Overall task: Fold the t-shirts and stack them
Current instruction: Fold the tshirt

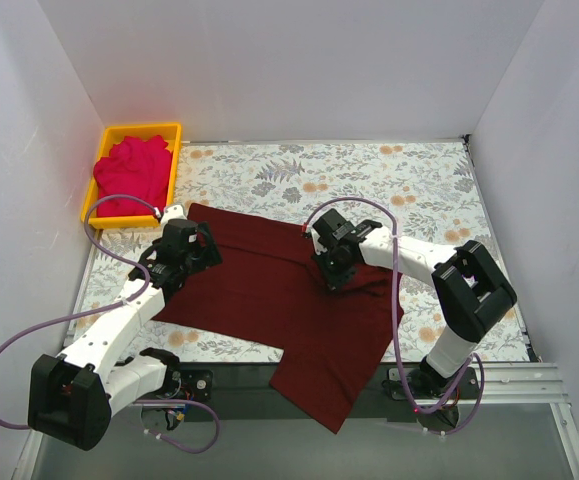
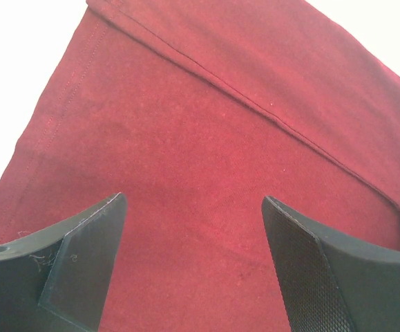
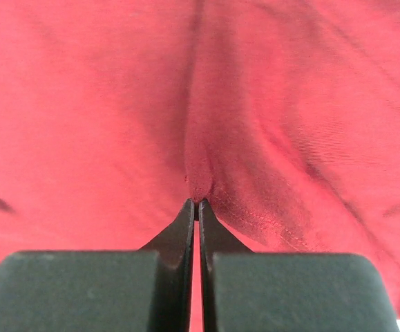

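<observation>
White walls box in a floral worktop (image 1: pixel 369 170). From above, the maroon t-shirt (image 1: pixel 269 290) lies spread across the middle, its lower corner hanging over the near edge. The pinkish-red t-shirt (image 1: pixel 132 172) sits bunched in a yellow bin (image 1: pixel 174 150) at upper left. The left arm reaches up to the shirt's left edge, with the left gripper (image 1: pixel 197 252) over the cloth. The right arm bends in from the right, with the right gripper (image 1: pixel 334 272) at the shirt's centre.

Only the left wrist view shows its jaws wide apart over flat fabric crossed by a diagonal seam (image 2: pixel 255 107).

Only the right wrist view shows its jaws together, pinching a raised fold (image 3: pixel 198 176) of the maroon cloth.
</observation>
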`<state>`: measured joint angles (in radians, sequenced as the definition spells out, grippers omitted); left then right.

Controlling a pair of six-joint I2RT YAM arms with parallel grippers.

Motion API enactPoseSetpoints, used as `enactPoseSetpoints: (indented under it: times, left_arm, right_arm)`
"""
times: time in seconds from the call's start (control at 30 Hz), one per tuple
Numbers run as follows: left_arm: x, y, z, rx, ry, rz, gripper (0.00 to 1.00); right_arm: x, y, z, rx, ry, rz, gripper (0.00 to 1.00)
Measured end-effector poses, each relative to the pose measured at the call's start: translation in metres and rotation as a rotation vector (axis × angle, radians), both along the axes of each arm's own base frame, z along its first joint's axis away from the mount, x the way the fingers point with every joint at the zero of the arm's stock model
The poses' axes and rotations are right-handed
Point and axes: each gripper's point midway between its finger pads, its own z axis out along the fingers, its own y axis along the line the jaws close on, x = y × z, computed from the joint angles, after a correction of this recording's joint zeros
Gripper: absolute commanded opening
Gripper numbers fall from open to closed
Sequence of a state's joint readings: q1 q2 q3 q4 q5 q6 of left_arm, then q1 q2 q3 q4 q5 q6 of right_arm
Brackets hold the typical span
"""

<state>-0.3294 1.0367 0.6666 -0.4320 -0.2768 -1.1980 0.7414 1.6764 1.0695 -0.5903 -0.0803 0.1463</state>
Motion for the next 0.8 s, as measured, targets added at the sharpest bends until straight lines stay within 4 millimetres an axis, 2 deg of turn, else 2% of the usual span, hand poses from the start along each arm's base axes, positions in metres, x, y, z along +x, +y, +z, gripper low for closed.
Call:
enactPoseSetpoints:
  times: [0.17,0.37,0.4,0.43,0.6,0.73,0.8]
  left_arm:
    - [0.000,-0.001,-0.001,0.000,0.004,-0.005,0.79]
    - [0.000,-0.001,-0.001,-0.001,0.004,-0.009,0.79]
    - [0.000,-0.001,-0.001,-0.001,0.005,-0.010,0.79]
    - [-0.001,-0.002,-0.001,-0.004,0.006,-0.012,0.79]
    - [-0.001,-0.005,-0.003,-0.013,0.015,-0.025,0.79]
    - [-0.001,-0.006,-0.003,-0.016,0.016,-0.028,0.79]
    - [-0.001,-0.006,-0.003,-0.016,0.016,-0.029,0.79]
  right_arm:
    - [-0.011,0.016,0.007,0.061,0.065,-0.046,0.02]
    - [-0.017,0.031,0.014,0.108,0.115,-0.090,0.10]
    - [-0.019,0.034,0.013,0.111,0.125,-0.091,0.14]
    - [-0.021,0.037,0.012,0.115,0.135,-0.092,0.24]
    - [-0.029,0.046,0.013,0.141,0.167,-0.079,0.45]
    - [-0.024,0.041,0.025,0.156,0.109,-0.093,0.57]
    - [-0.014,0.031,0.039,0.180,0.049,-0.132,0.58]
